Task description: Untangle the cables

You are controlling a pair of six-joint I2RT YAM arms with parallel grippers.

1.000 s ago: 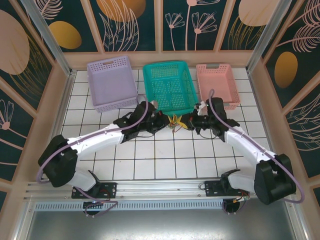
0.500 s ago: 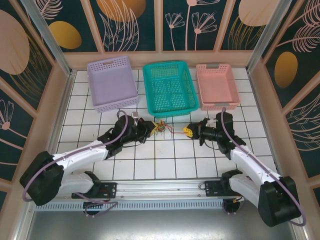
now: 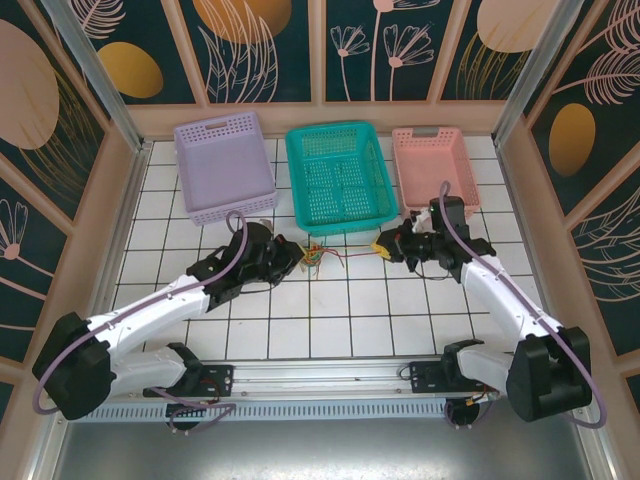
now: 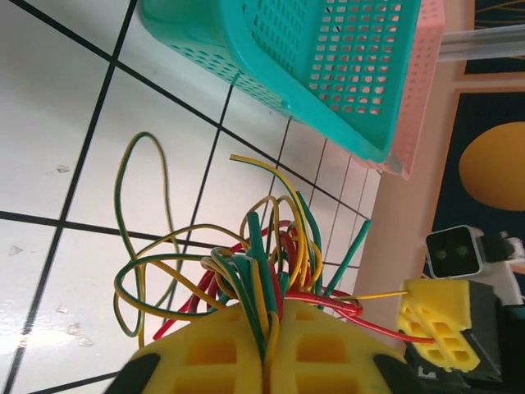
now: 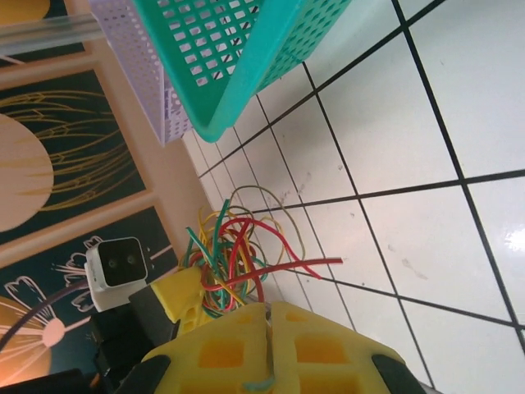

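Observation:
The cables (image 3: 316, 254) are a knot of thin red, green and yellow wires held above the white tiles in front of the teal basket. My left gripper (image 3: 297, 258) is at the knot's left side. In the left wrist view its yellow pads (image 4: 275, 316) are shut on several strands of the cables (image 4: 271, 246). A red cable (image 3: 350, 257) runs from the knot to my right gripper (image 3: 383, 246). In the right wrist view that gripper (image 5: 269, 310) is shut, with the red cable leading from the cables (image 5: 234, 246) into the seam between its pads.
Three baskets stand along the back: lilac (image 3: 225, 165), teal (image 3: 340, 175) and pink (image 3: 435, 170). The teal basket's front wall (image 4: 246, 74) is close above the knot. Wooden walls border the tiled floor on both sides.
The grippers, close together a second ago, have pulled apart. The right one has since moved back toward the pink basket, and a red cable now stretches out from the knot.

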